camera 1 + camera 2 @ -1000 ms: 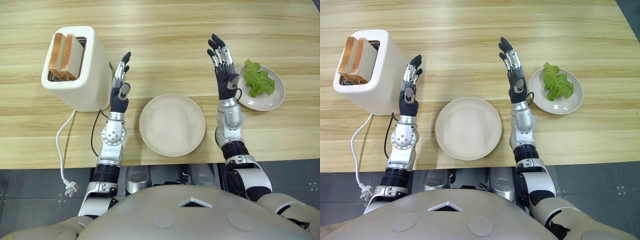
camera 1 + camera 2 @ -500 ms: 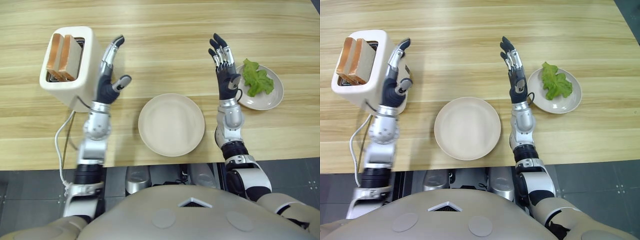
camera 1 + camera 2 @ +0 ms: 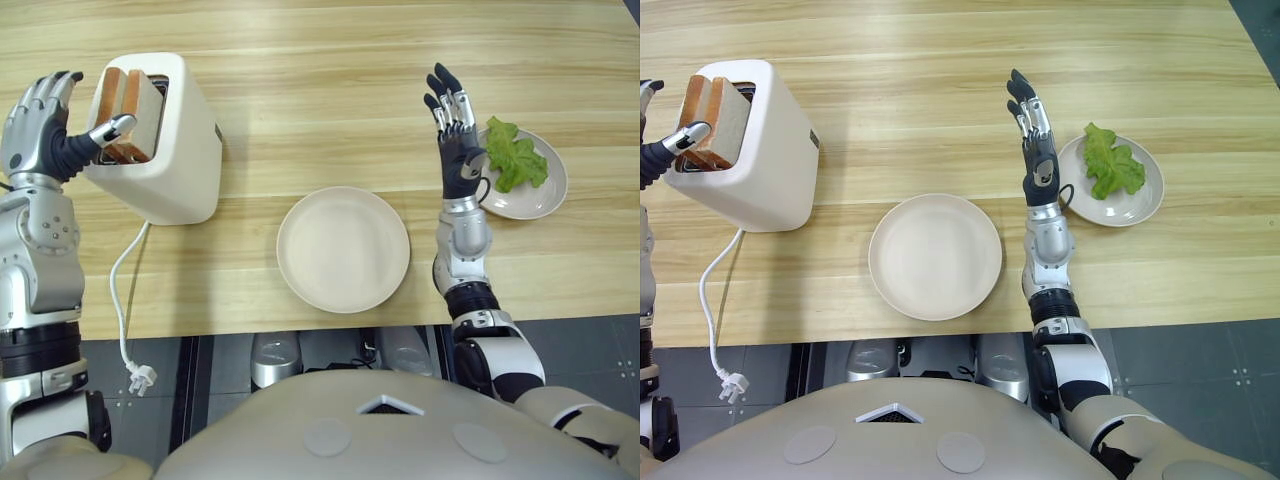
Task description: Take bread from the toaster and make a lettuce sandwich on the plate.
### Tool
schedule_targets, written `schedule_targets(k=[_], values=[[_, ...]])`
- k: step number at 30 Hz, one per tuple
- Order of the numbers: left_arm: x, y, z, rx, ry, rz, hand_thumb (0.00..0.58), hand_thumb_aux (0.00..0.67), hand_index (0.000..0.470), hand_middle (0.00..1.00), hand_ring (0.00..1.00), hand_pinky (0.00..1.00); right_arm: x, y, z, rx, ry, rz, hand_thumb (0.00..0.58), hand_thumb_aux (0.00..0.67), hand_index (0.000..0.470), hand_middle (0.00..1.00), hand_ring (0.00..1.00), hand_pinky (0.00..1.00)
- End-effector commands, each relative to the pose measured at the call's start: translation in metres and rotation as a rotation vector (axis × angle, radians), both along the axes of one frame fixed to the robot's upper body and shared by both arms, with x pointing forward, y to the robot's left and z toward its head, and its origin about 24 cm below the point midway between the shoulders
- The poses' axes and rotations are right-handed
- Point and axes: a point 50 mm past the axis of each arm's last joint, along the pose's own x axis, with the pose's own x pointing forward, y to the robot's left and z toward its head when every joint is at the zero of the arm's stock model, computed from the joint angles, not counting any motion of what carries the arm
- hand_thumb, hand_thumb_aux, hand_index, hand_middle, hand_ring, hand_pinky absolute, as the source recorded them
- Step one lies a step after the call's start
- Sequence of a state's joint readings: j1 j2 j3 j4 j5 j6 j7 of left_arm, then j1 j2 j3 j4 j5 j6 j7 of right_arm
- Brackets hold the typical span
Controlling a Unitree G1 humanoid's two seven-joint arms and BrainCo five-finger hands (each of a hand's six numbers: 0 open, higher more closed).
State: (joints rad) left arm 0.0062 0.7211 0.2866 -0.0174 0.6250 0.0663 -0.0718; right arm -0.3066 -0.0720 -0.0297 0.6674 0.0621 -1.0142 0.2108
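**Golden crusts up in the slots, left hand alongside**

Left eye view first. Two slices of bread [image 3: 125, 100] stand upright in the white toaster [image 3: 170, 160], out to the left of the plate [image 3: 345, 250] and a little further back on the table. They look pale on the face, brown at the crust, and they ride high enough to be pinched from above. Further left of the plate again sits the left hand [image 3: 42, 130], fingers spread and holding nothing, thumb stretched across towards the nearest slice. Whether it touches, I can't tell. That looks like a hand lined up for the pull.

Over to the right eye view. The plate is bare, dead centre, and I'd say it's kept free as the landing spot for the sandwich. Right of the plate the right hand [image 3: 1037, 140] stands upright, fingers straight, nothing in it, just beside the small dish [image 3: 1135, 215]. The ruffled green lettuce [image 3: 1110, 165] lies on that dish, handy for the next layer. Left of the plate, the toaster's cord [image 3: 710, 300] trails off the table edge, well out of the way.
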Motion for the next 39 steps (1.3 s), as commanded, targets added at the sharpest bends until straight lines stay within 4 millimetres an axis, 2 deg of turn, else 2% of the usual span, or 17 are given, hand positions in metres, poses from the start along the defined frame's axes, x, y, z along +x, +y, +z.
schedule_targets(k=[1, 8, 9, 10, 11, 12, 16, 23, 30, 33, 36, 37, 39], values=[[0.003, 0.005, -0.013, -0.015, 0.048, 0.024, 0.0, 0.0, 0.0, 0.0, 0.0, 0.0, -0.001, 0.001, 0.001, -0.004, -0.013, 0.005, 0.0, 0.0, 0.0, 0.0, 0.0, 0.0], [0.007, 0.014, -0.018, -0.042, 0.051, 0.057, 0.0, 0.0, 0.0, 0.0, 0.0, 0.0, -0.003, 0.001, 0.0, -0.019, -0.02, 0.007, 0.0, 0.0, 0.0, 0.0, 0.0, 0.0], [0.008, 0.014, -0.018, -0.048, 0.046, 0.059, 0.425, 0.323, 0.222, 0.0, 0.0, 0.0, -0.003, 0.0, -0.001, -0.02, -0.021, 0.004, 0.0, 0.0, 0.0, 0.0, 0.0, 0.0], [0.009, 0.015, -0.017, -0.056, 0.04, 0.059, 0.466, 0.373, 0.256, 0.0, 0.0, 0.0, -0.004, 0.0, -0.001, -0.022, -0.022, 0.003, 0.0, 0.0, 0.0, 0.0, 0.0, 0.0], [0.011, 0.015, -0.016, -0.073, 0.032, 0.057, 0.575, 0.61, 0.419, 0.0, 0.0, 0.0, -0.004, 0.0, -0.001, -0.026, -0.024, 0.001, 0.0, 0.0, 0.0, 0.0, 0.0, 0.0], [0.012, 0.016, -0.015, -0.087, 0.019, 0.055, 0.58, 0.67, 0.46, 0.0, 0.0, 0.0, -0.004, 0.0, -0.001, -0.03, -0.026, 0.001, 0.0, 0.0, 0.0, 0.0, 0.0, 0.0], [0.015, 0.015, -0.009, -0.174, -0.042, 0.032, 0.58, 0.67, 0.46, 0.0, 0.0, 0.0, -0.006, 0.001, -0.002, -0.051, -0.035, 0.002, 0.0, 0.0, 0.0, 0.0, 0.0, 0.0], [0.021, -0.004, -0.03, -0.281, 0.033, -0.061, 0.58, 0.67, 0.46, 0.0, 0.0, 0.0, -0.006, 0.006, -0.001, -0.085, -0.059, 0.016, 0.0, 0.0, 0.0, 0.0, 0.0, 0.0], [0.024, -0.01, -0.037, -0.298, 0.059, -0.084, 0.58, 0.67, 0.46, 0.0, 0.0, 0.0, -0.005, 0.008, -0.001, -0.098, -0.066, 0.014, 0.0, 0.0, 0.0, 0.0, 0.0, 0.0], [0.023, -0.005, -0.026, -0.257, 0.019, -0.071, 0.58, 0.67, 0.46, 0.0, 0.0, 0.0, -0.005, 0.008, -0.001, -0.102, -0.066, 0.014, 0.0, 0.0, 0.0, 0.0, 0.0, 0.0], [0.019, 0.002, 0.004, -0.17, -0.127, -0.033, 0.58, 0.67, 0.46, 0.0, 0.0, 0.0, -0.005, 0.009, 0.0, -0.1, -0.072, 0.012, 0.0, 0.0, 0.0, 0.0, 0.0, 0.0], [0.018, 0.003, 0.009, -0.156, -0.16, -0.026, 0.58, 0.67, 0.46, 0.96, 0.96, 0.96, -0.005, 0.009, 0.0, -0.099, -0.073, 0.012, 0.0, 0.0, 0.0, 0.0, 0.0, 0.0], [0.014, 0.004, 0.03, -0.113, -0.27, -0.016, 0.58, 0.67, 0.46, 1.0, 1.0, 1.0, -0.004, 0.008, 0.002, -0.098, -0.083, 0.004, 0.0, 0.0, 0.0, 0.0, 0.0, 0.0]])
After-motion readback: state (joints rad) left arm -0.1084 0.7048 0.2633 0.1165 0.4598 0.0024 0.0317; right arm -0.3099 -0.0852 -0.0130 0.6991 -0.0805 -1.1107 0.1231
